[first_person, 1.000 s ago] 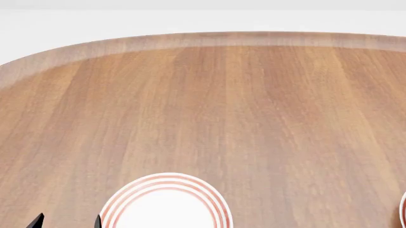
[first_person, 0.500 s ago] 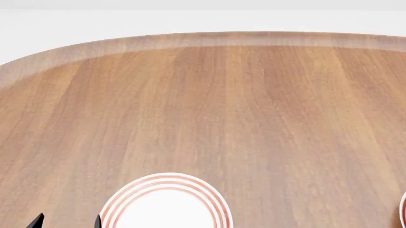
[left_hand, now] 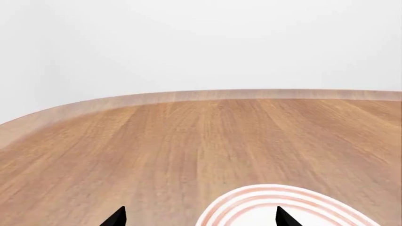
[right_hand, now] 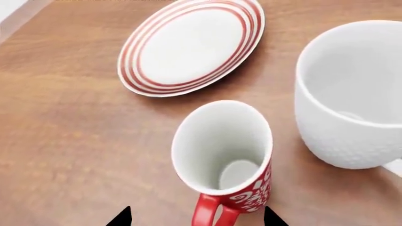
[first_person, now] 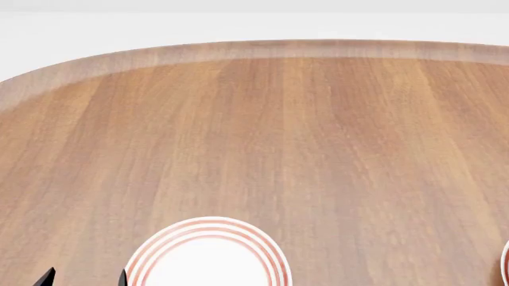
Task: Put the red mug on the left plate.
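While the wooden table (first_person: 302, 137) stretches broad and bare toward its rounded far-left corner, only the two black fingertips of the left gripper (first_person: 83, 277) are seen at the near edge in the head view, just beside the left plate (first_person: 208, 256). The tips are set wide apart in the left wrist view, where the left gripper (left_hand: 199, 216) is shown spread and holding nothing, one tip over bare wood and the other over the plate's red-ringed rim (left_hand: 251, 200). The left plate is placed at the table's near edge, left of centre, and nothing is seen resting on the part of it that shows. Further right along the near edge, only a sliver of a second ringed plate (first_person: 506, 262) is caught in the head view.

In the right wrist view, the red mug (right_hand: 225, 155) is seen standing upright on the wood, its white inside exposed and its red loop handle turned toward the camera. The right gripper (right_hand: 196, 217) is held spread, its two dark tips on either side of the handle, and no contact with the mug can be made out. The same ringed plate (right_hand: 191, 44) is seen beyond the mug, near but apart, and a larger white mug (right_hand: 349, 94) is set just beside it.
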{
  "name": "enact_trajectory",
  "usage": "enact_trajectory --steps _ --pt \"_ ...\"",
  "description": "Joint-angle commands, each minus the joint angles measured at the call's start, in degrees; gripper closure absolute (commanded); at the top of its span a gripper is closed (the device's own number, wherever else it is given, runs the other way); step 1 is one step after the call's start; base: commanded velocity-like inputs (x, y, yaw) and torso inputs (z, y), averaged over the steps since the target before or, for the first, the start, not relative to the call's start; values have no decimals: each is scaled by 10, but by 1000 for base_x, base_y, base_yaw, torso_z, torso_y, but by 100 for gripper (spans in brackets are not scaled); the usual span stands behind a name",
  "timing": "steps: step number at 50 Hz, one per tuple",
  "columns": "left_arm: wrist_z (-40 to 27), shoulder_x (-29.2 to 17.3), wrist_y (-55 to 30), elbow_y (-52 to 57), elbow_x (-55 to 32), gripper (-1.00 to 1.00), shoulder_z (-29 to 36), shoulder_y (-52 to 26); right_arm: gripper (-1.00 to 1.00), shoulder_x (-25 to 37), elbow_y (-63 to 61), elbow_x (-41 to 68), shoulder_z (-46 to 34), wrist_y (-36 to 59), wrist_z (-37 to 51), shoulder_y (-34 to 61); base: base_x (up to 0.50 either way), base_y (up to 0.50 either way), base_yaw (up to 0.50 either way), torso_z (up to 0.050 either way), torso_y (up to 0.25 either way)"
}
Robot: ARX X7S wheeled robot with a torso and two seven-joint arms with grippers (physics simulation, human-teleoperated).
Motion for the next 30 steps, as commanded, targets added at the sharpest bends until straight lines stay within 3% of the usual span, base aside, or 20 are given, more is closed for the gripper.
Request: enact_trajectory --steps 1,30 --pt "-2 -2 0 0 -2 -100 3 -1 -100 0 23 -6 -6 -18 10 11 0 0 0 0 0" --pt "-8 -7 0 2 -7 -100 10 -2 -100 -1 85 4 -32 -46 14 48 0 0 0 0 0"
